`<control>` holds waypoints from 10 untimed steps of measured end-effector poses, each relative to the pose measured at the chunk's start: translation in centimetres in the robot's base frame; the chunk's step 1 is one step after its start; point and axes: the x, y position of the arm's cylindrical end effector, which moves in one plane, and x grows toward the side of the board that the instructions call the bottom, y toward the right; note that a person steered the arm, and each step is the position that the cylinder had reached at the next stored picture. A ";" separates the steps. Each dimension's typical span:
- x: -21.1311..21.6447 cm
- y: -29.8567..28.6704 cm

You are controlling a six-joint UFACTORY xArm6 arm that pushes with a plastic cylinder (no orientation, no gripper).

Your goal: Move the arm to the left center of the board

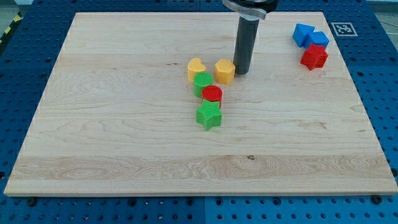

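Observation:
My tip (242, 71) rests on the wooden board (112, 118) a little above its middle, touching or just right of the yellow hexagon block (224, 71). A yellow heart block (196, 68) lies left of that hexagon. Below them a green round block (203, 83), a red round block (212, 94) and a green star block (209, 115) run in a short line toward the view's bottom. The left half of the board lies far to the left of my tip.
At the view's top right, two blue blocks (303, 33) (318, 40) and a red block (314, 56) sit clustered near the board's corner. A black-and-white marker tag (343, 28) lies off the board's top right corner.

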 end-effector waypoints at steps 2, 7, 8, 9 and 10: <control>-0.9 -0.5; 1.4 3.5; 1.4 6.6; 2.0 10.3; 3.3 13.8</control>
